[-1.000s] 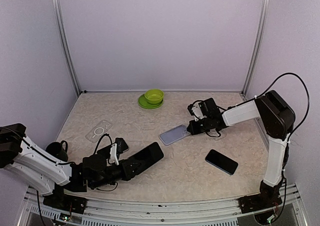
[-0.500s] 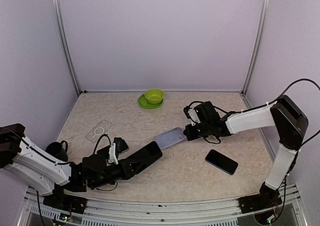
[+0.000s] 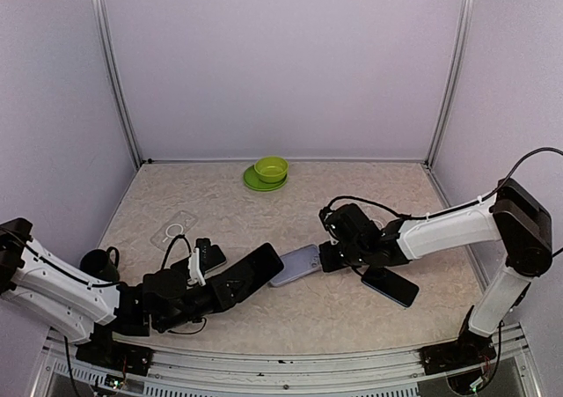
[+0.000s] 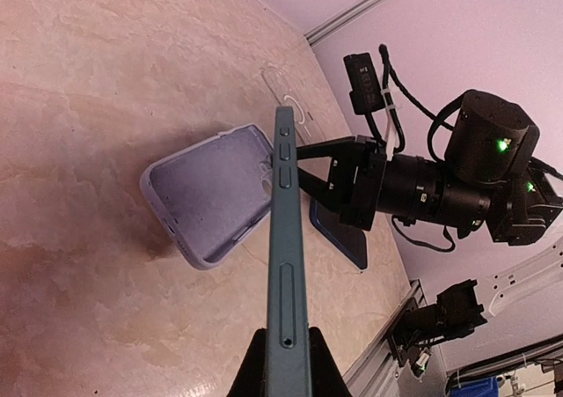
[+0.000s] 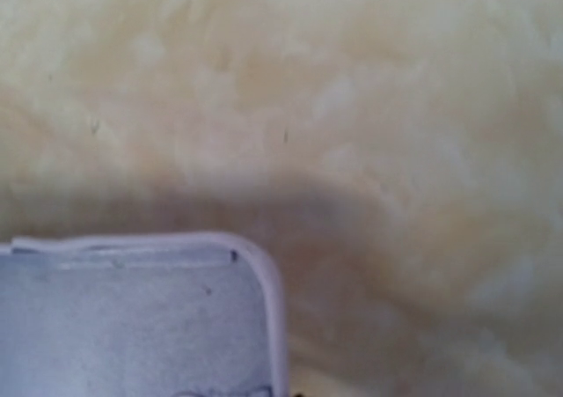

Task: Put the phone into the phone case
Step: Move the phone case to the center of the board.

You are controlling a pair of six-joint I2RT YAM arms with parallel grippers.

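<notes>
My left gripper [image 3: 218, 291] is shut on a dark phone [image 3: 248, 275] and holds it tilted above the table. In the left wrist view the phone [image 4: 286, 265] is edge-on between my jaws [image 4: 286, 342]. The lavender phone case [image 3: 296, 264] lies open side up right beside the phone's far end. It also shows in the left wrist view [image 4: 211, 194]. My right gripper [image 3: 326, 256] is shut on the case's right end. The right wrist view shows only a corner of the case [image 5: 132, 318] over the table; its own fingers are out of frame.
A second dark phone [image 3: 390, 284] lies right of the case, under the right arm. A clear case [image 3: 173, 230] and a small black object [image 3: 205, 258] lie at the left. A black mug [image 3: 95, 262] stands far left. A green bowl on a plate [image 3: 270, 169] is at the back.
My right gripper has brought the lavender case forward and left, up to the phone's tip. My left gripper has barely moved the phone.
</notes>
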